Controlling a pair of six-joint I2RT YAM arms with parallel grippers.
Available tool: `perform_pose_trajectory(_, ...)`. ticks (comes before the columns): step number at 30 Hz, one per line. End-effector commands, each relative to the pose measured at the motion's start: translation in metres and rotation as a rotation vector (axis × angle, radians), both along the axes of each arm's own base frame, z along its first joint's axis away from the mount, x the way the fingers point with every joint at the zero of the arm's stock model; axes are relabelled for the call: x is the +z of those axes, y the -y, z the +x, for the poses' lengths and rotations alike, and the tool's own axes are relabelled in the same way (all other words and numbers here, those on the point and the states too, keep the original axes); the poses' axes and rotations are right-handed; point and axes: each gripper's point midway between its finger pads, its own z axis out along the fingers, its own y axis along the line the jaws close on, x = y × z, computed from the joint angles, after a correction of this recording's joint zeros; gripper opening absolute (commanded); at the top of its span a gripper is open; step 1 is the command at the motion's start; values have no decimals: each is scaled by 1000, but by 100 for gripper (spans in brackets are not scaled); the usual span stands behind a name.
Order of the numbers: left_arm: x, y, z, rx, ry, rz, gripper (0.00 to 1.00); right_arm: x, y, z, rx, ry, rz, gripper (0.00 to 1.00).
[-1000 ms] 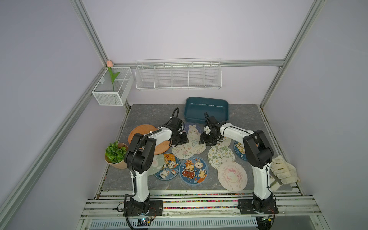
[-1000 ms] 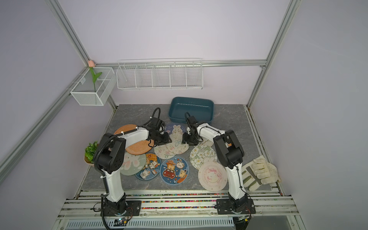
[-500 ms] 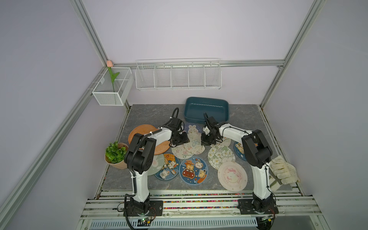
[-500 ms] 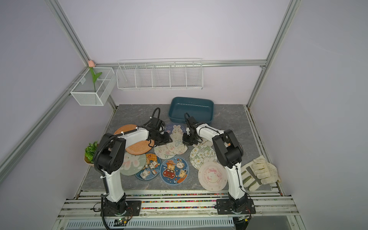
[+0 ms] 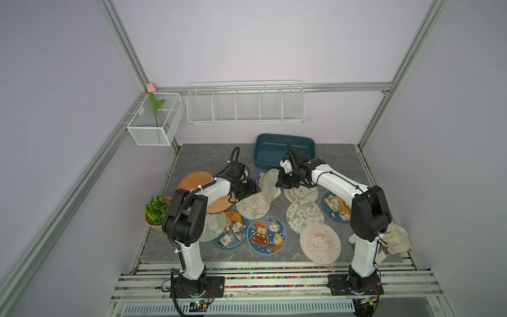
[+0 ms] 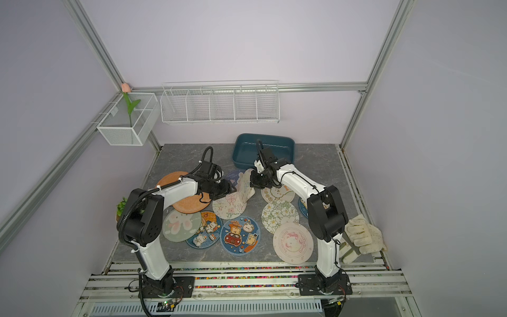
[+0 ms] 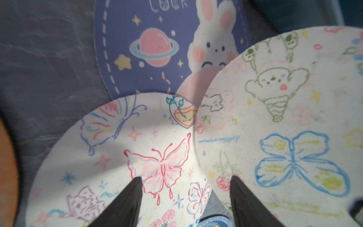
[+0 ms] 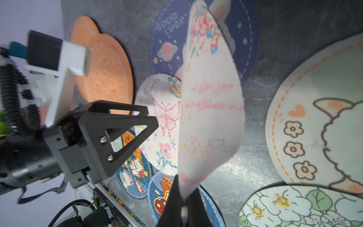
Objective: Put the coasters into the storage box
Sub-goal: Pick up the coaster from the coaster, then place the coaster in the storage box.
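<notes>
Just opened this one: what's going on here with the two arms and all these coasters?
The right gripper is shut on the edge of a cream doodle-print coaster, holding it tipped up on edge. The left gripper is open beside it, above the butterfly coaster, and holds nothing. The teal storage box at the back shows no coasters inside. The other coasters lie spread over the grey tabletop.

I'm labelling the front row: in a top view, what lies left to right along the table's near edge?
potted plant → pale green coaster → blue bears coaster → blue car coaster → cream pink-print coaster → white gloves
</notes>
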Motion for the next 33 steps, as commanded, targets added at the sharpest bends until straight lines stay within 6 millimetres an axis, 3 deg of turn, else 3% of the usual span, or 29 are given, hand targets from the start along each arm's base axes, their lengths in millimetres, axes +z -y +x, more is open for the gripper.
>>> perform_pose_trajectory(1,13,-5,1,14,26,-27,72,31,1,11,6,53,45,6)
perform_pose_trajectory(10,12,-13,-7,24,26,-24,74,64,6,72,-52,160,145,6)
perform_pose_trajectory(16,9,-16,-11,26,23,-18,76,65,9,119,-93,207,213,7)
perform_pose_trajectory(26,8,-16,-8,29,26,-5,76,46,13,181,-150,261,264,6)
perform_pose_trajectory(33,8,-16,-5,29,27,-1,77,9,46,207,-238,224,216,6)
